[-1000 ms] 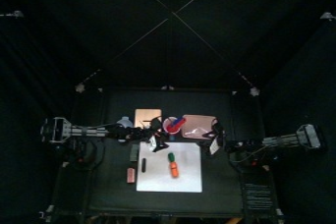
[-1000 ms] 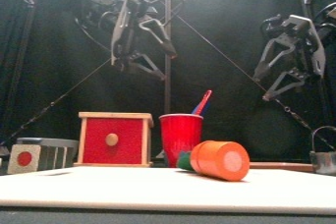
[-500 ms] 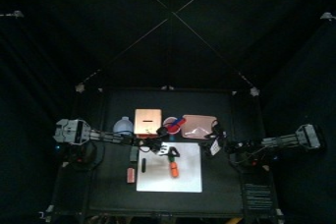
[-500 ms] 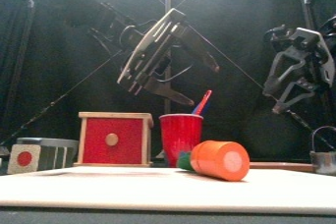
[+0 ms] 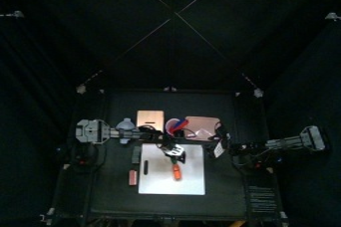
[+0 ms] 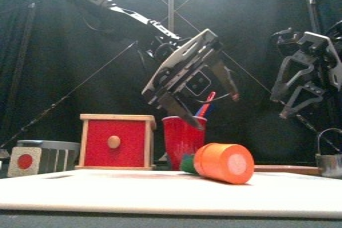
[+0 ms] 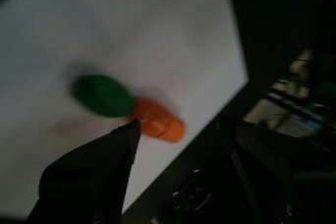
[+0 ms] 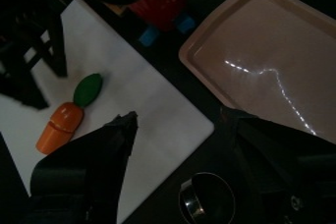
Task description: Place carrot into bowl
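Top view, counter (image 5: 120, 196): a small black surface inside black curtains, carrying a white board (image 5: 186, 176).
Top view, carrot (image 5: 176, 169): lay on the white board, orange with its green tip toward the back of the counter.
Top view, cup (image 5: 174, 124): red, stood behind the board, just beside a pale pink container (image 5: 201, 126).
Top view, left hand (image 5: 170, 148): reached in from the left, above the board's back part, close to the carrot's green tip.
Top view, right arm: rested at the counter's right edge.
Front view, carrot (image 6: 223, 162): lay near and large, its round orange end facing the camera.
Front view, left hand (image 6: 198, 107): hung tilted above the carrot, apart from it, in front of a red cup (image 6: 183, 140).
Front view, red box (image 6: 115, 140): stood to the left of the cup.
Left wrist view, left hand (image 7: 178, 138): parted wide, nothing between the jaws, the carrot (image 7: 157, 120) just beyond them on the board.
Right wrist view, right hand (image 8: 178, 138): parted wide and empty, over the board's edge, the carrot (image 8: 66, 122) off to one side.
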Robot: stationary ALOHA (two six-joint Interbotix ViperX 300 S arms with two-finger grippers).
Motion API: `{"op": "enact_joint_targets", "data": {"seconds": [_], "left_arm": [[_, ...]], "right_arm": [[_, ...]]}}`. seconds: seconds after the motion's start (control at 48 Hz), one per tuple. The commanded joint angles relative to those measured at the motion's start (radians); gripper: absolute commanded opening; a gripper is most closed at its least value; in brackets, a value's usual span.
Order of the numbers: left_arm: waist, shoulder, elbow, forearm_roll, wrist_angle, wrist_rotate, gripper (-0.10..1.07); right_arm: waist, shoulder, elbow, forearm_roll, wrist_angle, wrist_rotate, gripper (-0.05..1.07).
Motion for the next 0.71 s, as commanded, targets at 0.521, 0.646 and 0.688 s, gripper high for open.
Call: {"op": "enact_joint_targets", "data": {"seconds": [0.521,0.646,0.688], "left_arm": [[-0.284,0.051,-0.012,0.353,-0.055,-0.755,0.95],[-0.318,0.072,-0.02,0.356,-0.055,-0.833,0.95],[-0.33,0.087,-0.021,0.357,-0.061,-0.861,0.95]], "right_arm": [[-0.002,-0.002,0.021,-0.008,-0.003,0.0,0.98],[-0.003,-0.003,0.023,-0.011,-0.003,0.0,0.98],[-0.005,-0.003,0.028,-0.012,-0.003,0.0,0.98]]}}
